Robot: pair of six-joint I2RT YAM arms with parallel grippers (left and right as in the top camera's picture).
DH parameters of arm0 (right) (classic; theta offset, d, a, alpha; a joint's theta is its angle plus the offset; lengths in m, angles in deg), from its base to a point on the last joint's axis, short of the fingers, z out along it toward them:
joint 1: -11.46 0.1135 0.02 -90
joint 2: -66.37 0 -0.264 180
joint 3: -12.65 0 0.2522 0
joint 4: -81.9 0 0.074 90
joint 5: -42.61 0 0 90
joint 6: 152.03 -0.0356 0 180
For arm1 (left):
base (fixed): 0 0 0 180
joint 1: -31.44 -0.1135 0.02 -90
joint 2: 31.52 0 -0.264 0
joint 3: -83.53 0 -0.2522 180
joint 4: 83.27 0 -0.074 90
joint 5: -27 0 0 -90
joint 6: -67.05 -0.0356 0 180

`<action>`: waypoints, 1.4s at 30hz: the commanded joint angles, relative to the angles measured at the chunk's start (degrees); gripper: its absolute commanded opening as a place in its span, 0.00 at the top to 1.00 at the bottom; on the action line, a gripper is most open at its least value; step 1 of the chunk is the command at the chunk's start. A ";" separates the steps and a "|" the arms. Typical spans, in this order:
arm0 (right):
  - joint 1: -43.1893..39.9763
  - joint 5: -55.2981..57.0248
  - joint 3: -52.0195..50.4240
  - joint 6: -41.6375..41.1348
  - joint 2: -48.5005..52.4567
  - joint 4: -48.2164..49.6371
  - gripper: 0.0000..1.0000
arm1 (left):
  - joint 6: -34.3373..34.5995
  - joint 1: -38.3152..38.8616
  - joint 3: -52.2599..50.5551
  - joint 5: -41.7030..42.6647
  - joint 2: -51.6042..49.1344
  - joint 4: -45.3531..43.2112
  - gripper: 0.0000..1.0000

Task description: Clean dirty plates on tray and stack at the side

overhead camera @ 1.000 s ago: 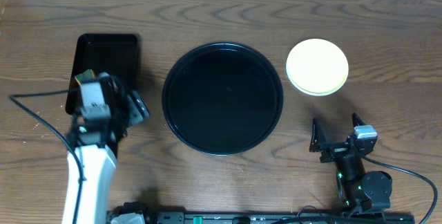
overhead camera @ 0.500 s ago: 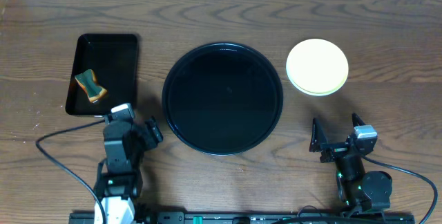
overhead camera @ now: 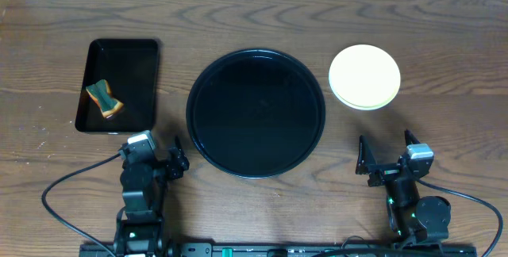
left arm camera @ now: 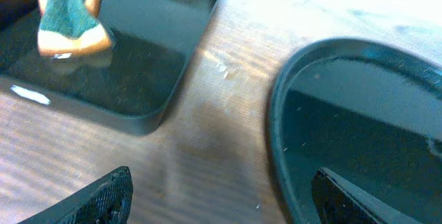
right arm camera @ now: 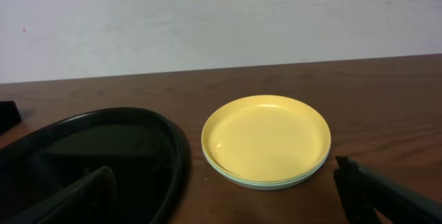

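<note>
One round black tray (overhead camera: 238, 130) sits mid-table. One plate stack (overhead camera: 364, 76) stands on the table beside it, toward the right arm. The right wrist view shows a yellow plate (right arm camera: 266, 137) on top of mint rims (right arm camera: 266, 183); the overhead view shows only yellow. One rectangular tray (overhead camera: 133, 67) holds one sponge (overhead camera: 105, 99). The left gripper (left arm camera: 221, 200) and right gripper (overhead camera: 386, 152) are both released and grasp nothing.

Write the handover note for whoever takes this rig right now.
Left gripper: open, empty, low over the table between the two trays.
Right gripper: open, empty, facing the plates.
Plates: stacked right of the round tray. The yellow one is on top and looks clean. Mint rims show beneath, their faces hidden.
Round tray holds nothing. The sponge lies in the rectangular tray.
Left to do: seemingly nothing, perhaps check the lower plates.
</note>
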 commanded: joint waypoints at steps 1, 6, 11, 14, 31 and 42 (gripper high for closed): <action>-0.35 -0.46 -0.09 -0.85 -0.04 -0.22 0.01 | -1.01 1.14 -2.69 -0.35 3.43 -1.64 0.17; -0.33 -0.46 -0.09 -0.85 -0.04 -0.22 0.01 | -1.01 1.51 -2.69 -0.26 6.97 -0.87 0.17; -0.33 -0.46 -0.09 -0.85 -0.04 -0.22 0.01 | -1.05 1.51 -2.69 -0.37 9.99 3.08 0.17; -0.35 -0.46 -0.09 -0.87 -0.04 -0.20 0.01 | -2.14 1.51 -2.69 -0.55 12.61 5.86 0.17; -0.35 -0.44 -0.09 -0.85 -0.04 -0.22 0.01 | -6.82 1.51 -2.69 -0.31 23.12 7.85 0.17; -0.35 -0.46 -0.09 -0.85 -0.04 -0.20 0.01 | -11.74 1.53 -2.69 0.22 28.11 7.89 0.17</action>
